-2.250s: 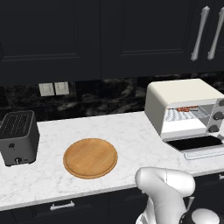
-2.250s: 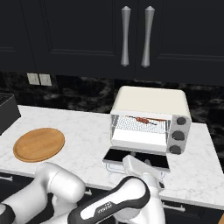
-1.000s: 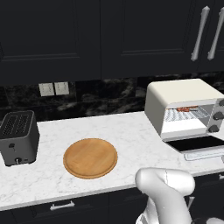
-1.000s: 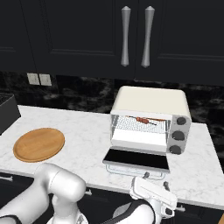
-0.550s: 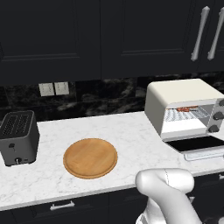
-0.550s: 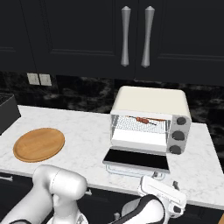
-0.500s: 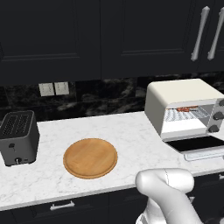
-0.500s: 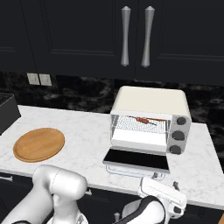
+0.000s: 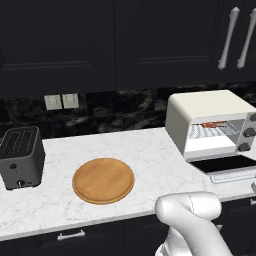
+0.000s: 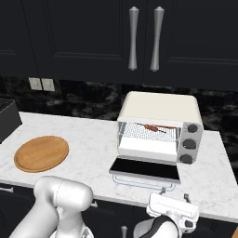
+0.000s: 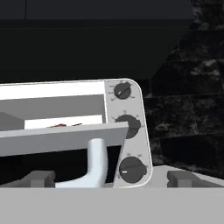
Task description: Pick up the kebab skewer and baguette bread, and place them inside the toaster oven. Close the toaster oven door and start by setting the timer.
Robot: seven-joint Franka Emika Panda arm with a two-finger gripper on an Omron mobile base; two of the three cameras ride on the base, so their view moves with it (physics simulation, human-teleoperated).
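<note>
The toaster oven [image 10: 160, 132], a boxy cream-white countertop unit with dark knobs, sits right of centre in the right base view, with its dark glass toaster oven door [image 10: 145, 169] dropped flat toward me. On the wire rack inside I see the kebab skewer [image 10: 153, 127], a thin stick with reddish-brown chunks. I can't make out the baguette bread; it may be behind the skewer, but the cavity is too small to tell.

My gripper [image 10: 173, 195] is at the bottom of that frame, over the counter edge and just before the door's white bar handle [image 11: 97, 162], fingers spread wide and holding nothing.

My worry is the lift. In the hand view the handle is at lower centre, left of the midline between the finger tips, so coming up I could clip the door's edge or slide off the bar and let the door fall back. A hard shove might also push the oven along the counter.

The white marble counter [image 9: 150, 160] also carries a round wooden board [image 9: 103, 180] at centre-left of the left base view and a dark grey slot toaster [image 9: 20, 156] at far left. Black cabinets [image 9: 125, 45] with silver bar handles hang above a dark stone backsplash.
</note>
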